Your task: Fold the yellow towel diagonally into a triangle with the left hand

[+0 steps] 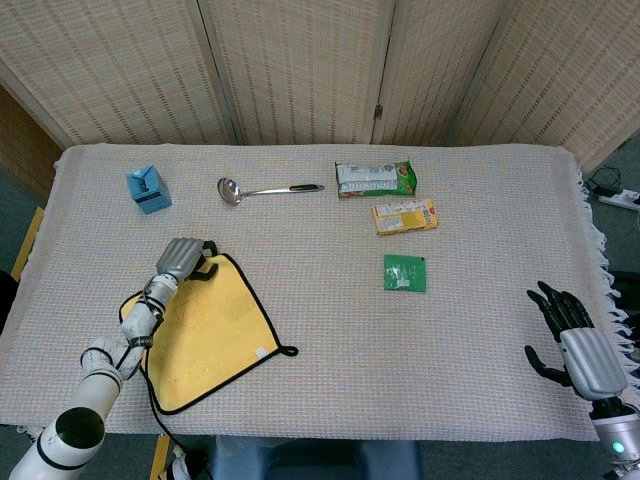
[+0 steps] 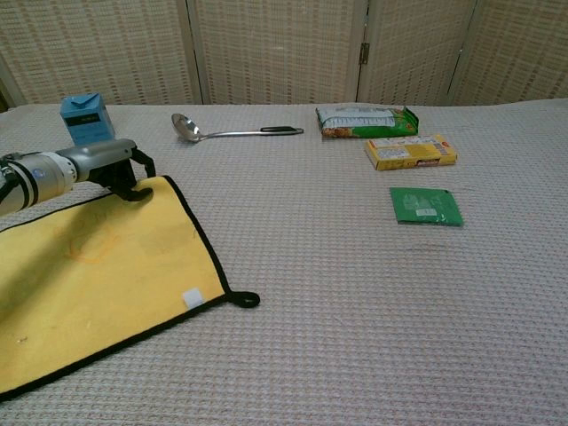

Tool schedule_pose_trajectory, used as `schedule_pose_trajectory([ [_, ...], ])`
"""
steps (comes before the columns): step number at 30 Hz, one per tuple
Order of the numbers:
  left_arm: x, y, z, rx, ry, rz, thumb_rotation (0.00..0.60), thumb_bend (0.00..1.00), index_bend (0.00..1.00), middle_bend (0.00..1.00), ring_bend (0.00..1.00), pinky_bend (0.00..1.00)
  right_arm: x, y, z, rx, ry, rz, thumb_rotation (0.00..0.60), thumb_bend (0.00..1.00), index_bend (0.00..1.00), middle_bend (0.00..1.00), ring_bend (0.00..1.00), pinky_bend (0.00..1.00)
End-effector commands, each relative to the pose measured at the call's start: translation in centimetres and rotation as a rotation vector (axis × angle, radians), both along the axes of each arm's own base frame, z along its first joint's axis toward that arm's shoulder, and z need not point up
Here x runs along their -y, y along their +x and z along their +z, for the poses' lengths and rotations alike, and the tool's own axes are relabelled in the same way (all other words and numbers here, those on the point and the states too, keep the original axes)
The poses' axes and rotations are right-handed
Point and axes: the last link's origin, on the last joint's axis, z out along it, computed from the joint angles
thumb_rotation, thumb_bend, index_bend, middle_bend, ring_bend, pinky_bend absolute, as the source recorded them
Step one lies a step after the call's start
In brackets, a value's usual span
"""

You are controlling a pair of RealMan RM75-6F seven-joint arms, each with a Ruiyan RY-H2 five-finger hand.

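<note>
Yellow towel (image 1: 205,330) lies flat at the lower left of the desk (image 1: 330,330), the left hand (image 1: 182,258) curled onto its far corner, apparently securing a pinch; next, carry that corner diagonally across; right hand (image 1: 575,335) idle, fingers apart.

The towel (image 1: 205,330) is showing bright yellow with a thin black border and a small white tag near one edge, while the tablecloth (image 1: 470,350) is showing a pale beige waffle weave. The carton (image 1: 148,189) is showing light blue, the ladle (image 1: 265,189) shiny silver with a black handle end. The bag (image 1: 375,179) is showing green and silver, the box (image 1: 405,216) yellow-orange, the flat packet (image 1: 405,273) plain green. The left hand (image 1: 184,257) is showing grey with black fingers, as is the right hand (image 1: 575,345)
</note>
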Motion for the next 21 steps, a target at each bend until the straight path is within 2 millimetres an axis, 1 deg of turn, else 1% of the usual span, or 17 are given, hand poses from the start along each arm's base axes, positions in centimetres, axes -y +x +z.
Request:
schedule_pose_trajectory([
  [1,0.1,0.0,0.1,0.001,0.003,-0.004,0.53,0.49,0.57,1.0,1.0,1.0,0.0,0.0,0.0,0.001,-0.001,0.0,0.6,0.45,0.0,0.0,0.0,0.0],
  [8,0.6,0.4,0.8,0.043,0.044,-0.082,0.541,0.49,0.59,1.0,1.0,1.0,-0.1,0.2,-0.2,0.008,0.014,0.002,0.6,0.45,0.0,0.0,0.0,0.0],
  [11,1.4,0.5,1.3,0.064,0.07,-0.138,0.571,0.49,0.6,1.0,1.0,1.0,-0.2,0.4,-0.3,0.013,0.022,0.011,0.6,0.45,0.0,0.0,0.0,0.0],
  [13,2.2,0.4,1.7,0.072,0.087,-0.178,0.577,0.49,0.6,1.0,1.0,1.0,-0.3,0.6,-0.4,0.017,0.029,0.019,0.6,0.45,0.0,0.0,0.0,0.0],
  [17,4.7,-0.4,2.7,0.08,0.133,-0.251,0.579,0.49,0.6,1.0,1.0,1.0,-0.6,1.0,-0.5,0.027,0.038,0.034,0.6,0.45,0.0,0.0,0.0,0.0],
  [21,8.3,-1.4,3.6,0.101,0.177,-0.286,0.596,0.49,0.58,1.0,1.0,1.0,-0.9,1.4,-0.6,0.035,0.048,0.05,0.6,0.45,0.0,0.0,0.0,0.0],
])
